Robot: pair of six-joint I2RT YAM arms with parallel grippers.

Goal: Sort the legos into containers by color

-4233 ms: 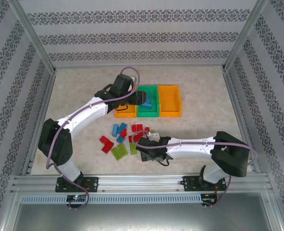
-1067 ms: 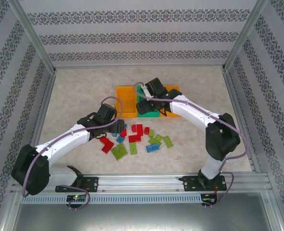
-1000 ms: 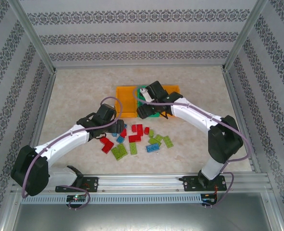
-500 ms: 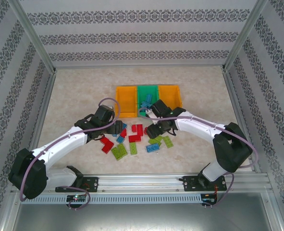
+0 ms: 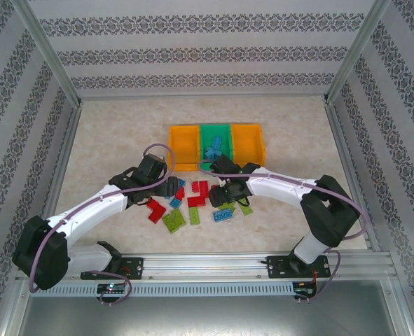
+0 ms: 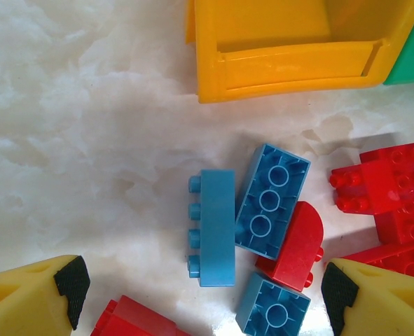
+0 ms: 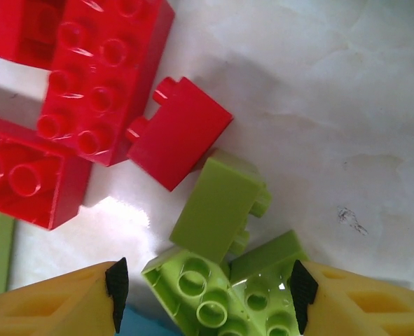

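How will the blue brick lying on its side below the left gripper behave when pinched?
The blue brick looks like rigid plastic, so it should not flex. Its smooth faces may slip between the fingers. A second blue brick seems to touch it and would probably shift too.

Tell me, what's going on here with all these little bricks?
A robot is sorting toy bricks by colour. Its left end effector hangs open over blue bricks near an orange bin. The right end effector straddles lime bricks, jaws apart. A few blue pieces already lie in the green bin, and most bricks lie loose on the table.
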